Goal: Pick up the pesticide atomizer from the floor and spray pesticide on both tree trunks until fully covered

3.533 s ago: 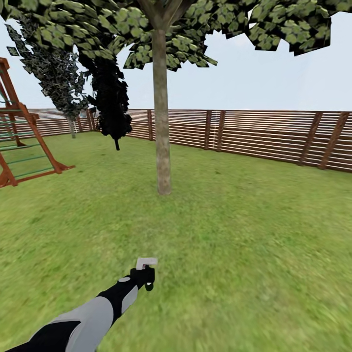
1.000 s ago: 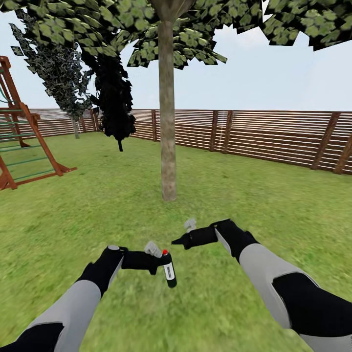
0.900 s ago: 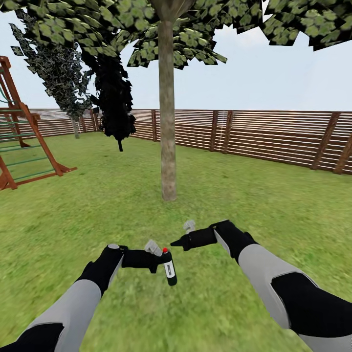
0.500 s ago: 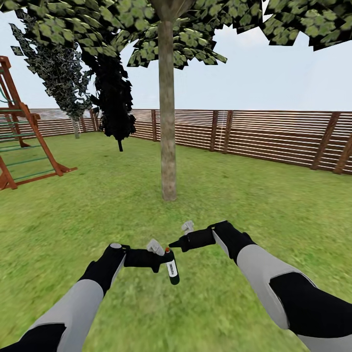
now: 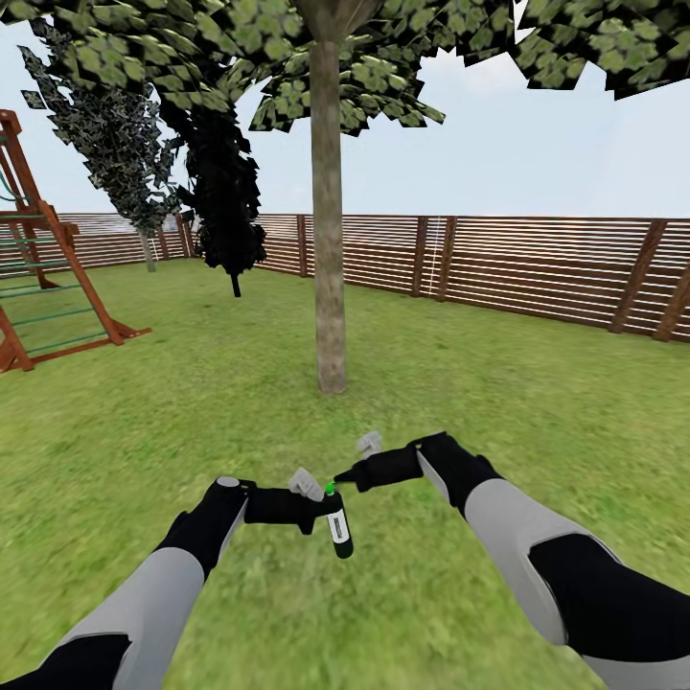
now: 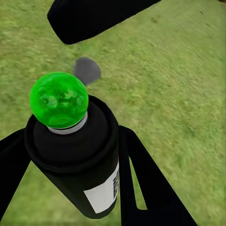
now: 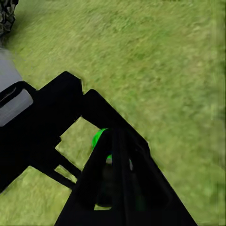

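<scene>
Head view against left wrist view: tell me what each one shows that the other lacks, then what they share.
Head view alone: the straight grey-brown tree trunk ahead, the brown slatted wooden fence, the wooden playset, and both grey-and-black arms, the right gripper reaching toward the bottle's top.

Left wrist view alone: a close look at the small black spray bottle's round green cap and its white label, with black fingers on either side.

Both: the bottle held in the left gripper, and green lawn beneath.
</scene>
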